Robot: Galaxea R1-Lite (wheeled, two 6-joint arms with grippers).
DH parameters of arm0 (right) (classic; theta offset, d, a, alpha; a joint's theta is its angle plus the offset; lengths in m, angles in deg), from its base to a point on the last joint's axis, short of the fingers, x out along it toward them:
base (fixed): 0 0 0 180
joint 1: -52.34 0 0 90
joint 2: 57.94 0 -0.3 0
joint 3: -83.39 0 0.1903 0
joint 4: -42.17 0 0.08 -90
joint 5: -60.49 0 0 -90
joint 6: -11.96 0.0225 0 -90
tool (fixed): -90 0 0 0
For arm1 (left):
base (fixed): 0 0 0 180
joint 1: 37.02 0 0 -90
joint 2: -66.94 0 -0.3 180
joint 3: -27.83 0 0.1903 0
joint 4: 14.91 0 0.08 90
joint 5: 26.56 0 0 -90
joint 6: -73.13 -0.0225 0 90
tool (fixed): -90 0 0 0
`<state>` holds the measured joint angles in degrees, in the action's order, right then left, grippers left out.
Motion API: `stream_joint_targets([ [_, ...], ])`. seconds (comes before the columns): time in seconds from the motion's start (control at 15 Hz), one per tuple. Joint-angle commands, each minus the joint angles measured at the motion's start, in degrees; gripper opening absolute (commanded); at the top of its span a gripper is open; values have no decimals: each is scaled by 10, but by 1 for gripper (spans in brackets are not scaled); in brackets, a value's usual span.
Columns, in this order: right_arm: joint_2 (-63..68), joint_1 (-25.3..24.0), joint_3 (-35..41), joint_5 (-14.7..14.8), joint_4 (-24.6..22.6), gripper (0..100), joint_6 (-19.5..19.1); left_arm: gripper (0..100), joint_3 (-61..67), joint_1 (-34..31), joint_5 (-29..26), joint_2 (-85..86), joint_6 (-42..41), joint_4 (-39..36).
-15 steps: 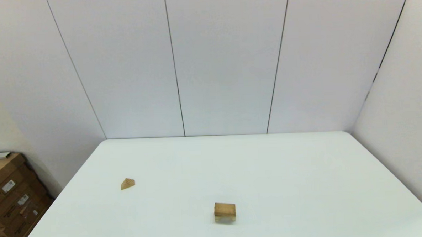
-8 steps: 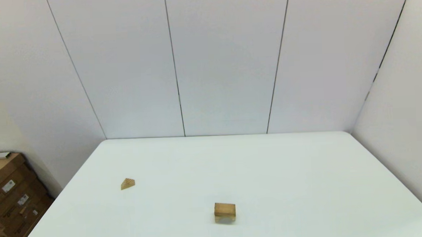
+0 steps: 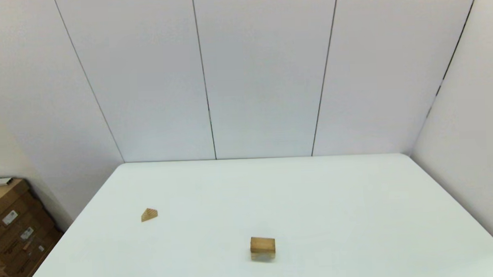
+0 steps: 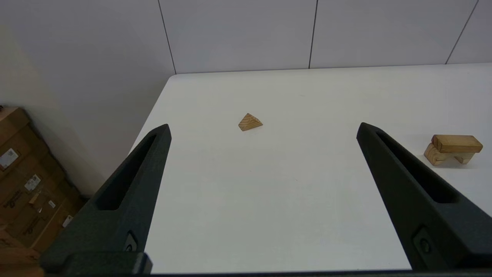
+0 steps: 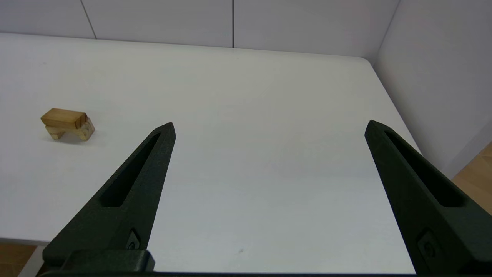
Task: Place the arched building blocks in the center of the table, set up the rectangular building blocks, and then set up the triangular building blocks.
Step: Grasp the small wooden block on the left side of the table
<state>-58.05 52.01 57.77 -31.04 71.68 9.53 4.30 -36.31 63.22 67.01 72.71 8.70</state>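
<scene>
Head view: the triangular building blocks (image 3: 149,214) sits alone on the robot's left of the worktop (image 3: 358,217), well apart from the central stack, where the rectangular building blocks (image 3: 263,244) lies flat across the arched building blocks (image 3: 263,257); neither arm shows. Left wrist view: the left tool (image 4: 262,129), spread wide and empty, faces the wedge ahead, so judged the nearer arm. Right wrist view: the right tool (image 5: 270,127), also spread and empty, sees only the stack, off to one side.
</scene>
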Motion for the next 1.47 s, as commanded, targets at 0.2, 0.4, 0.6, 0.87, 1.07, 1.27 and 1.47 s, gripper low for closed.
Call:
stream_joint_targets([
  [0.2, 0, 0, 1, 1, 0, 100, 2, 100, 0, 0, 0, -1, -1, 0],
  [0.4, 0, 0, 2, 7, -10, 100, 13, 100, 0, 0, -1, -1, -3, 0],
  [0.6, 0, 0, 3, 7, -11, 100, 13, 100, 0, 0, 0, -1, -7, 1],
  [0.87, 0, 0, 3, 7, -11, 100, 13, 100, 0, 0, 0, -1, -6, 1],
  [1.07, 0, 0, 3, 7, -11, 100, 13, 100, -9, 0, -1, -1, -8, 9],
  [1.27, 0, 0, 3, 7, -11, 100, 13, 100, -61, 0, -7, -10, -7, 73],
  [1.47, 0, 0, 3, 7, -11, 100, 13, 100, -106, 0, -7, -44, -3, 101],
])
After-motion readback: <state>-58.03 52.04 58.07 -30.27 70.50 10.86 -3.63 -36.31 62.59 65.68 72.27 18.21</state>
